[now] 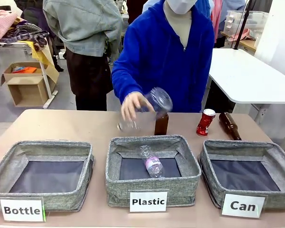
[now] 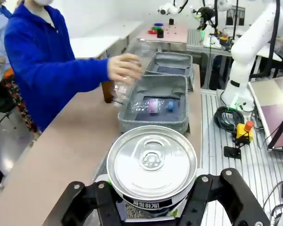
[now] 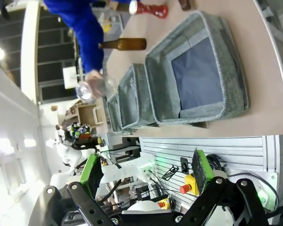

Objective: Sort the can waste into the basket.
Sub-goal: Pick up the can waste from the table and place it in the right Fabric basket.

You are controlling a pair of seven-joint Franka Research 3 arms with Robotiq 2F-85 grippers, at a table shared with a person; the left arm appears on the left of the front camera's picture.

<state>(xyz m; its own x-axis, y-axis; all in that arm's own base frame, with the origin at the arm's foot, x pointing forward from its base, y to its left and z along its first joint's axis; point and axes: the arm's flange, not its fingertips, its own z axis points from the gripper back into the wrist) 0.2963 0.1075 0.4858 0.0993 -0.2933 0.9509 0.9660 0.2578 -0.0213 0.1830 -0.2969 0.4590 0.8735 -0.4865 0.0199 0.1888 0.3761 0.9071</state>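
Left gripper (image 2: 153,200) clamping black can (image 2: 151,162); needing level carry past person's hand (image 2: 125,68) to Can basket (image 2: 175,56), farthest ahead; right gripper (image 3: 147,170) gaping.

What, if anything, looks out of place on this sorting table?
One brown bottle lies on its side behind the Can basket, while the other brown bottle stands upright. Nothing looks spilled.
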